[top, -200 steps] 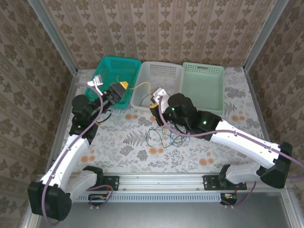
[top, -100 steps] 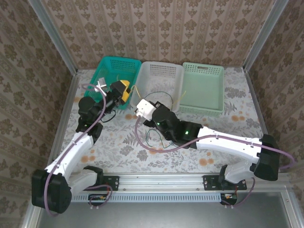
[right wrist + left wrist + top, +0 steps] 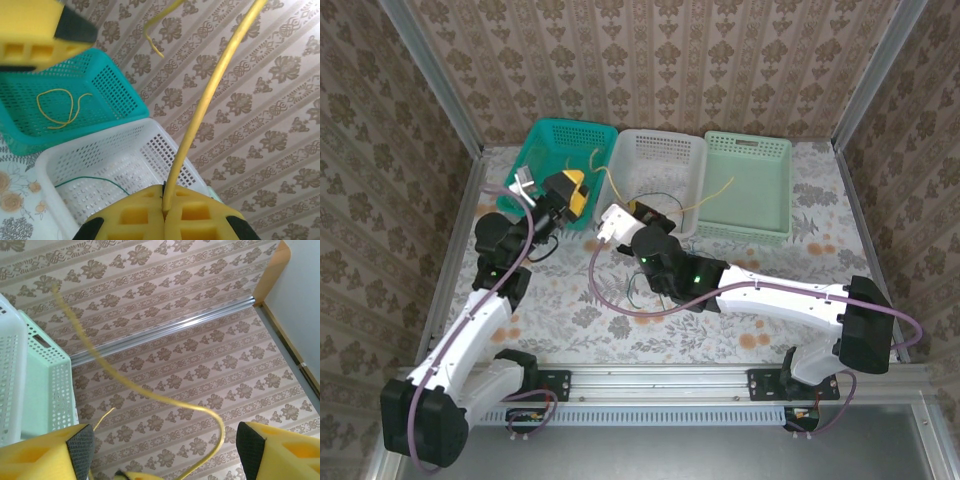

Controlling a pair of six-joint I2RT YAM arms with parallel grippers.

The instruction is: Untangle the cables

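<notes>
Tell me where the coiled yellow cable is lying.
In the right wrist view, the coiled yellow cable lies inside the teal basket, left of the white basket.

A robotics lab cell: wallpaper-print panels (image 3: 670,60) in aluminium framing (image 3: 432,72) box a floral table (image 3: 812,226) with robot arms (image 3: 790,297) bolted to a rail (image 3: 660,378).

- Lost past the top edge of the right wrist view: upper run of the yellow cable (image 3: 210,95).
- Cropped by the bottom edge there: lower parts of the right tool (image 3: 164,197).
- Hidden under the right arm from above: most of the tangle (image 3: 635,290) on the desk (image 3: 570,300); strands too thin to sort by colour.
- Cropped at the bottom of the left wrist view: yellow strand (image 3: 150,392) and left tool (image 3: 165,447); contact between them impossible to judge.
</notes>
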